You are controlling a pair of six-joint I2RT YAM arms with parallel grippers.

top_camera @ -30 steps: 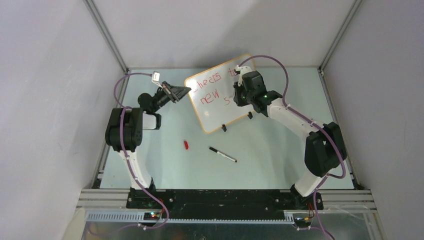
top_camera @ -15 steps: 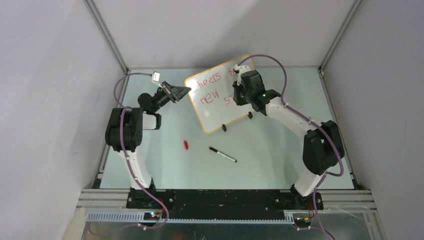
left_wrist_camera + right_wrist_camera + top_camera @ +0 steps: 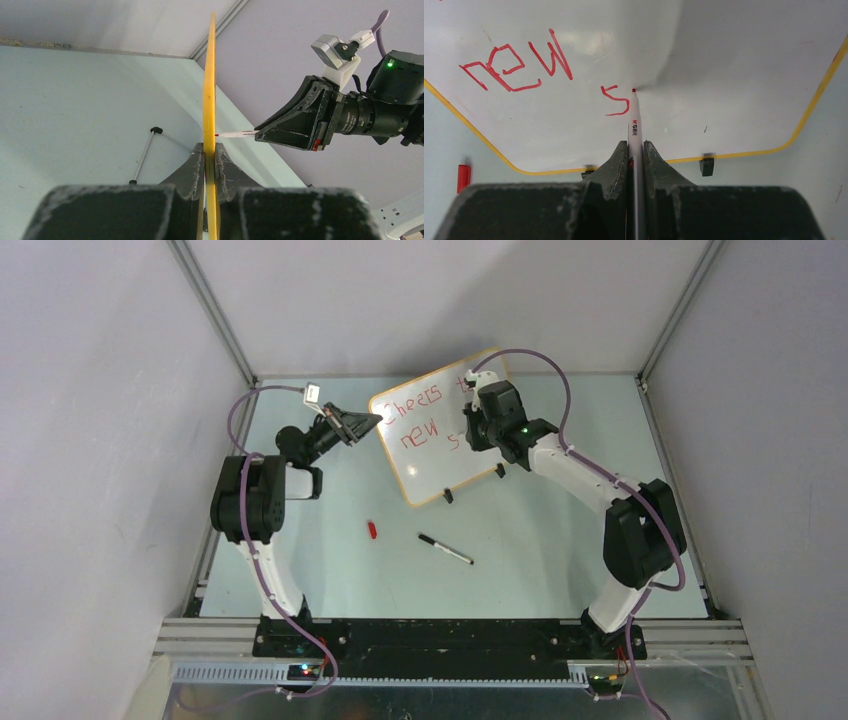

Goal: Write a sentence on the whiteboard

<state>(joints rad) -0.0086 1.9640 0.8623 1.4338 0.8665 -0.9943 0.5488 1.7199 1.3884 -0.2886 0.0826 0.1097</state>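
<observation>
The whiteboard stands tilted at the table's back centre. Red letters on it read "Cheers t" above "new s". My left gripper is shut on the board's left edge; the left wrist view shows the board edge-on as a yellow strip between the jaws of that gripper. My right gripper is shut on a red marker. The marker's tip touches the board just right of the "s". "new" is to the left.
A red marker cap and a black marker lie on the table in front of the board. The cap also shows in the right wrist view. Black clip feet hold the board's lower rim. Walls close in behind.
My right gripper with the marker has shifted slightly left and toward the board. The left arm and the board have not moved.
</observation>
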